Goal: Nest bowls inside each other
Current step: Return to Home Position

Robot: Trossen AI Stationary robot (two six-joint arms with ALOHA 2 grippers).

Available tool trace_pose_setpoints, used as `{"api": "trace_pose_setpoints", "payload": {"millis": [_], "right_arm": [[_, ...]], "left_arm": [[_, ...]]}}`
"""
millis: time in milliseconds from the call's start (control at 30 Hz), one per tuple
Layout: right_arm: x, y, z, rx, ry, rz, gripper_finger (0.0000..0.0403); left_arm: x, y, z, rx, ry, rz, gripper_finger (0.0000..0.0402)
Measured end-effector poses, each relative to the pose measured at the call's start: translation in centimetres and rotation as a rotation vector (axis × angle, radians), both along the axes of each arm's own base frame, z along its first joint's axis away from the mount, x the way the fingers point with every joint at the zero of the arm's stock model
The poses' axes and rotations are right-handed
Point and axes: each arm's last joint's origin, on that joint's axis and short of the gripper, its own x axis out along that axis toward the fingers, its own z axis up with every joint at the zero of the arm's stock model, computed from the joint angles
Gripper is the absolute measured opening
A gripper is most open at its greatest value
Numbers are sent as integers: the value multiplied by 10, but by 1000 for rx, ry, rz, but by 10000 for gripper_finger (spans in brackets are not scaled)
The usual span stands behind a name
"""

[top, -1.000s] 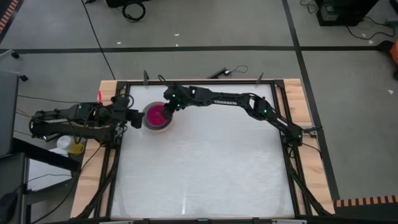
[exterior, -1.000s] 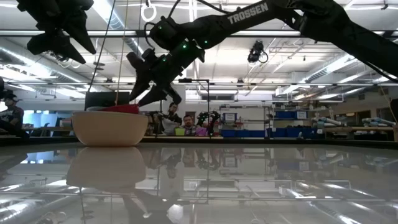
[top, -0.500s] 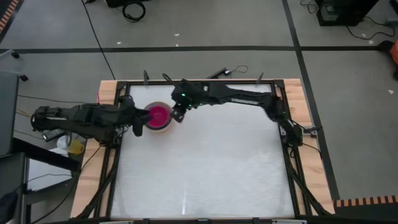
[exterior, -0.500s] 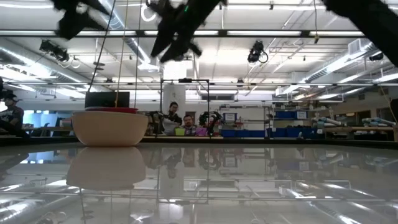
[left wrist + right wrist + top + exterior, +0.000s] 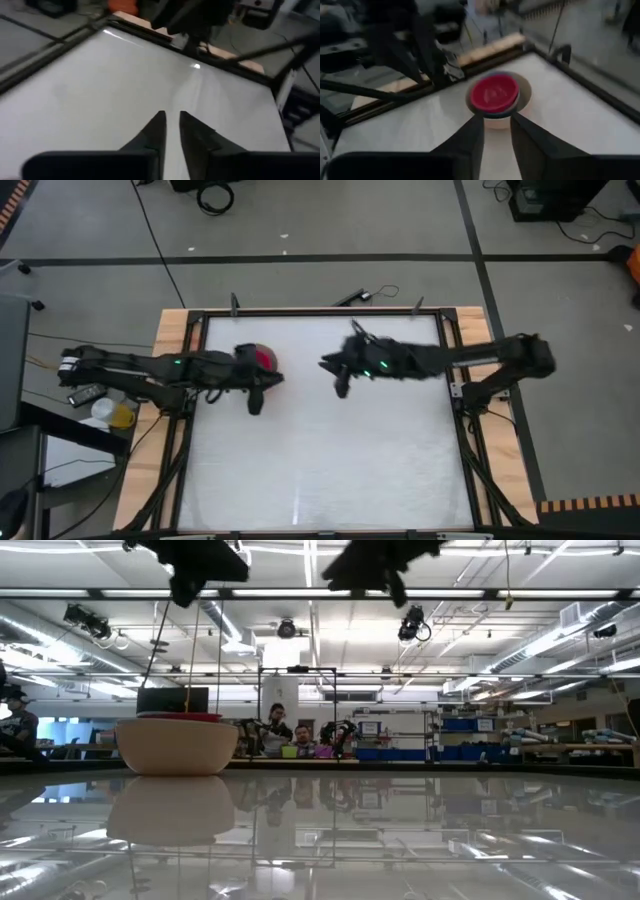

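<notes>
The bowls stand nested in one stack at the table's far left, resting on the beige outer bowl's base. The red bowl sits on top inside the beige rim, with a sliver of a blue bowl under it. From above only part of the red bowl shows, as my left arm crosses over the stack. My left gripper hangs just beyond the stack toward the near side, its fingers a narrow gap apart with nothing between them. My right gripper hovers open, high near the table's middle, facing the stack.
White tabletop lies bare across the middle and near side, ringed by a black frame and wooden edges. A yellow cup sits off the table at left. People sit in the room beyond the table.
My right gripper has pulled away from the bowl stack toward the table's right and risen. My left gripper has swung from the left edge out over the stack toward the table's middle, rolling as it went. The stack has stayed in place.
</notes>
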Motion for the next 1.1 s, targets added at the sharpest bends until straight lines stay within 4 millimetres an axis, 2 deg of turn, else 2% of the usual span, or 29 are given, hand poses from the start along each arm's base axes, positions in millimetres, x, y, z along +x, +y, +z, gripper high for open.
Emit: {"api": "trace_pose_setpoints", "payload": {"millis": [133,200,267,333,467,533,600,667,733,933,1033,1100], "right_arm": [[-33,6,-37,-51,-101,27,59],[-48,5,-53,-41,-75,79,34],[-61,6,-65,51,-81,111,12],[-72,12,-71,67,-130,151,8],[-93,25,-69,-15,-302,234,6],[-104,33,-72,-76,-333,293,5],[-116,40,-75,-101,-374,336,5],[-127,46,-77,-96,-411,371,4],[-136,49,-82,-64,-422,369,3],[-155,59,-91,-30,-436,404,2],[-167,59,-96,-64,-457,399,2],[-176,56,-99,-87,-485,360,1]], "left_arm": [[25,5,-17,-5,-43,-97,11],[33,8,-25,-13,-63,-125,6],[38,12,-34,3,-27,-121,9],[39,17,-45,16,66,-104,12],[39,18,-65,-4,230,-118,10],[41,10,-65,75,220,-226,4],[41,1,-60,155,127,-334,3],[36,-7,-62,201,22,-403,3],[27,-11,-74,212,-44,-419,2],[-19,-10,-112,126,-158,-391,1],[-38,-8,-109,123,-273,-379,1],[-50,-7,-105,182,-324,-384,1]]}}
